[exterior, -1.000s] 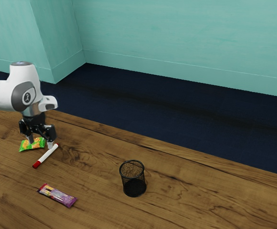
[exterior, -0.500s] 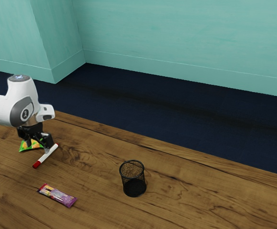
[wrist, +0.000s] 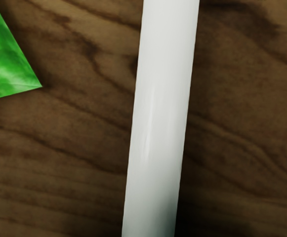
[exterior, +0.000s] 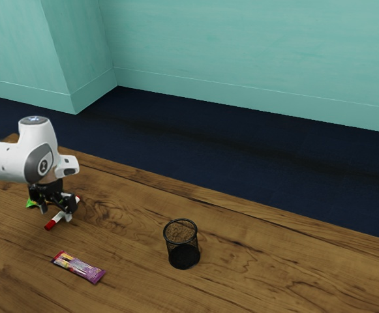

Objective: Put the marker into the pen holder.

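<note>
At the exterior view's left, my gripper is low over the marker, its two fingers standing apart on either side of the white barrel. The marker lies flat on the table, red at both ends, its middle partly covered by the hand. In the wrist view the white marker barrel runs directly under the hand. The black mesh pen holder stands upright on the table, well away toward the exterior view's right.
A green packet lies beside the hand, mostly hidden behind it; the wrist view shows a corner of the green packet near the marker. A purple packet lies on the wooden table between the marker and the exterior view's lower edge.
My hand has come down and moved slightly, so its fingers are now lower around the marker. The marker, packets and pen holder have not visibly moved.
</note>
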